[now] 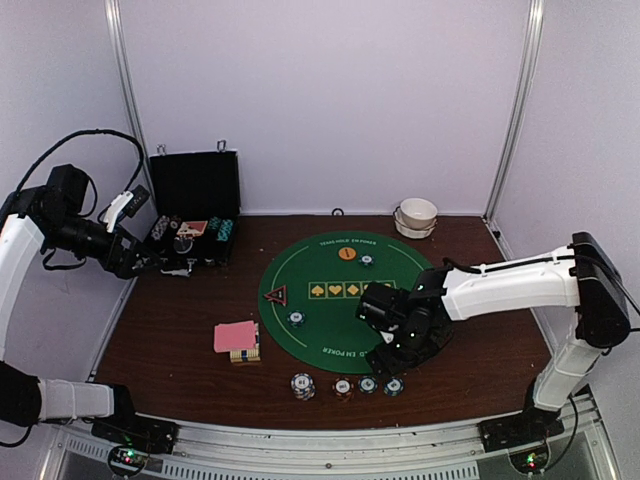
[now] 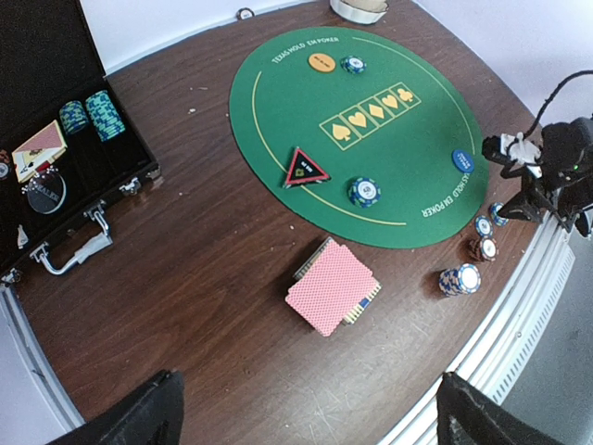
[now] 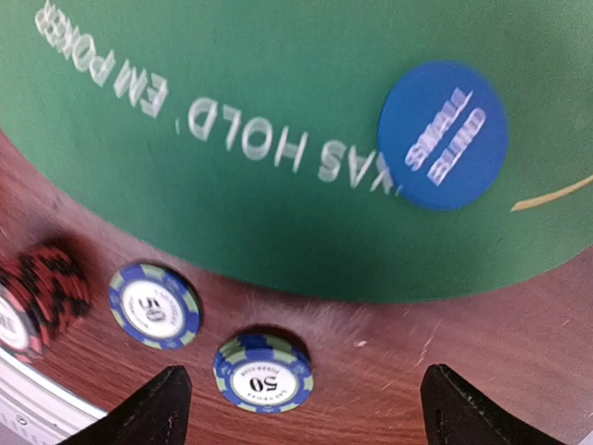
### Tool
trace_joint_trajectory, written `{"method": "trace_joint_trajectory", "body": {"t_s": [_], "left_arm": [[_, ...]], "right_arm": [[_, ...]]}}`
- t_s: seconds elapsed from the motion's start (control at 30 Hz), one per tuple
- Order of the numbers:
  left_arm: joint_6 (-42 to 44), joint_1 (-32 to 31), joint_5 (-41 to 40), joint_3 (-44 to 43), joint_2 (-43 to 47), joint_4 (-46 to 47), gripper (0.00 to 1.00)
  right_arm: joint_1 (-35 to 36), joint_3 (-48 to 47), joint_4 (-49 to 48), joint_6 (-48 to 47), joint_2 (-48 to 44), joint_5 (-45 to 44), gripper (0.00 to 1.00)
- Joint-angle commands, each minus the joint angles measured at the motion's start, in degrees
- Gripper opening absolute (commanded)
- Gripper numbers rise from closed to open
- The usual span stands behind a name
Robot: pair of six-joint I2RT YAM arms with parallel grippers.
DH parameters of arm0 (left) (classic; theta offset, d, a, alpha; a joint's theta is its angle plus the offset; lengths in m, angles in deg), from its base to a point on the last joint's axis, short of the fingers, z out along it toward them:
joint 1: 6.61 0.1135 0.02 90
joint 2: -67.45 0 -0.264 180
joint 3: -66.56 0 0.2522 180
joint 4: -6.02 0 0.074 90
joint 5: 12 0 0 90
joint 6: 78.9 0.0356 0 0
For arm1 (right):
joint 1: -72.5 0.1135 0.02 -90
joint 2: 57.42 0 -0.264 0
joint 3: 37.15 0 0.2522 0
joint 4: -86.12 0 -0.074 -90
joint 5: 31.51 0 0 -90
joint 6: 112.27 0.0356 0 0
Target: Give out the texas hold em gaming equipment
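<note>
Right claw (image 3: 306,408): spread wide, nothing between the fingers. It hangs over the near-right rim of the green mat (image 3: 232,102).

Almost straight under it, just off the mat on bare bench (image 3: 482,352), is a blue-striped 50 chip stack (image 3: 263,374). A second 50 chip (image 3: 154,305) sits beside that. A red-striped stack (image 3: 37,301) is further along the rim, also off the mat.

Just inside the mat rim, beyond the chips, is the blue round SMALL BLIND button (image 3: 443,135). It lies flat, face up, touching nothing. My read: that one's placed.

The chips are probably next. They're round with no long axis, so wrist yaw shouldn't matter and a straight drop should do. My right arm is far nearer.

Left claw (image 2: 310,422): also spread and empty, up off the mat's far-left side by the black case (image 2: 56,120).

Pink-backed cards (image 2: 332,287) sit off the mat's near-left edge. The red triangular button (image 2: 305,168) and orange button (image 2: 321,62) are on the mat.
</note>
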Motion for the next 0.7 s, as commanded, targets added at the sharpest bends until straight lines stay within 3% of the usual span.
{"method": "trace_joint_trajectory", "body": {"t_s": [0.0, 0.2, 0.67], "left_arm": [[0.4, 0.4, 0.6, -0.4, -0.3, 0.4, 0.98], [0.3, 0.4, 0.7, -1.0, -0.6, 0.3, 0.98], [0.2, 0.4, 0.8, -1.4, -1.1, 0.2, 0.98]], "right_arm": [[2.0, 3.3, -5.1, 5.4, -3.4, 0.9, 0.9], [3.4, 4.7, -6.8, 6.1, -1.8, 2.0, 0.89], [4.4, 7.0, -7.1, 6.2, 0.6, 1.9, 0.76]]}}
